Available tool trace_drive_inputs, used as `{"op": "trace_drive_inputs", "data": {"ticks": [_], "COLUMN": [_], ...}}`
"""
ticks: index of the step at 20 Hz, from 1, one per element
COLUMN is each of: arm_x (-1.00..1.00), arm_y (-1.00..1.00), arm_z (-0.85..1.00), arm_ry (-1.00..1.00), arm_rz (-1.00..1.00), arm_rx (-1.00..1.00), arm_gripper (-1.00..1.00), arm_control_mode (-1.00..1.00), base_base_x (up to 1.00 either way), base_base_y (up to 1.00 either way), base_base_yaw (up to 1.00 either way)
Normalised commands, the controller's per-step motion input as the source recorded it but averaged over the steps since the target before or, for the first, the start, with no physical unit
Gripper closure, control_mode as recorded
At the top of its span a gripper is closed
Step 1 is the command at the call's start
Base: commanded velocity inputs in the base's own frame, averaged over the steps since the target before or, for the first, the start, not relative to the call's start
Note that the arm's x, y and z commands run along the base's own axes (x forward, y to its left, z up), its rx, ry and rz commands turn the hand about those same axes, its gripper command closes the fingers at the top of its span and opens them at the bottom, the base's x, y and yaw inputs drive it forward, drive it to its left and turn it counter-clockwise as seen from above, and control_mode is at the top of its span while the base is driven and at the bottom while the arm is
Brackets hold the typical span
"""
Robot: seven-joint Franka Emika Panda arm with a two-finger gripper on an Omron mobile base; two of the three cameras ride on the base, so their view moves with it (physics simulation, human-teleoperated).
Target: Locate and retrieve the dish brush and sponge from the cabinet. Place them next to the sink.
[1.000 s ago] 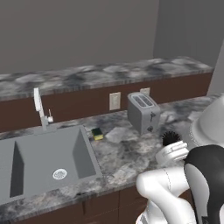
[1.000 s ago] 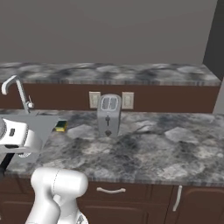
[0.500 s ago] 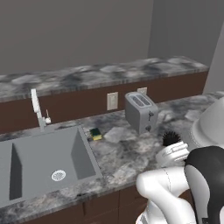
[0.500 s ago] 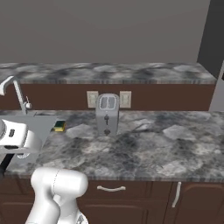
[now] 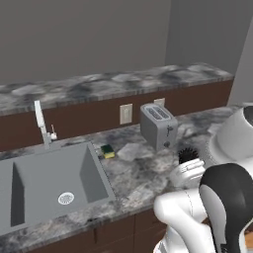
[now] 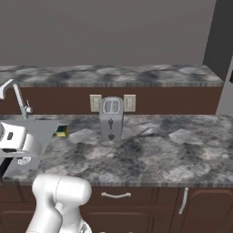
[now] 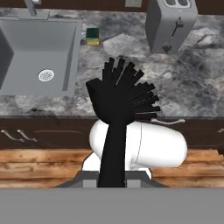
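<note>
Beside the sink (image 5: 94, 170) lies the sponge (image 5: 107, 150), while the tool (image 7: 112, 181) grips the dish brush (image 7: 120, 103).

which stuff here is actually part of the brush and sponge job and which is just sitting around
Part of the job:
- dish brush, held in the shut tool
- sponge, on the counter by the sink's corner
- sink, the place to set them beside

Just lying about:
- toaster
- faucet
- wall outlets
</note>
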Motion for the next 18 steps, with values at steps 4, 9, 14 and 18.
{"op": "trace_drive_inputs", "data": {"ticks": [4, 9, 14, 18], "arm_x": [0.47, 0.81, 0.84, 0.41], "arm_y": [0.55, 0.2, 0.02, 0.0], "arm_z": [-0.14, -0.32, -0.59, -0.38], "arm_ry": [0.04, 0.15, 0.22, 0.06], "arm_rz": [-0.01, 0.0, 0.0, 0.0], "arm_rx": [0.0, 0.0, 0.0, -0.1], "arm_gripper": [1.0, 1.0, 1.0, 1.0], "arm_control_mode": [-1.0, -1.0, -1.0, -1.0], "base_base_x": [0.0, 0.0, 0.0, 0.0], "base_base_y": [0.0, 0.0, 0.0, 0.0], "base_base_yaw": [0.0, 0.0, 0.0, 0.0]}}
